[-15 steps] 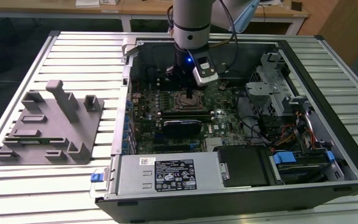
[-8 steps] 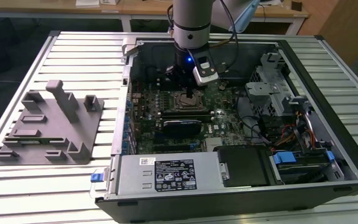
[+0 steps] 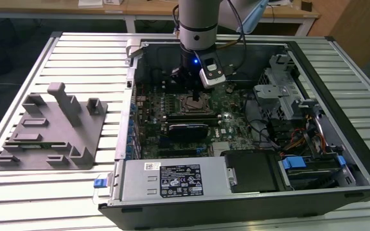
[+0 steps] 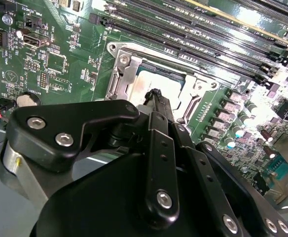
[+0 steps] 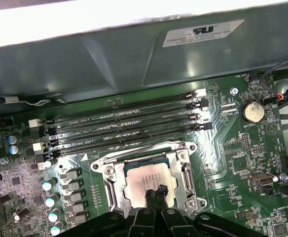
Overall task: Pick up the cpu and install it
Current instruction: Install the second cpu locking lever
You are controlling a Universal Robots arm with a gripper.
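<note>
- One big computer case (image 3: pixel 339 159) lies open on the slatted table (image 3: pixel 75 53), and I can see the green motherboard (image 3: pixel 236 120) inside it.
- My arm (image 3: pixel 201 19) reaches down into the case, over the metal socket frame (image 5: pixel 108 170).
- My gripper (image 5: pixel 154 193) has its tips pressed close together, right on top of the cpu (image 5: pixel 136 180).
- The cpu is the little silver square, and it sits flat inside the socket frame.
- It lies straight under the tips, not off to a side.
- The tips are not pinching it.
</note>
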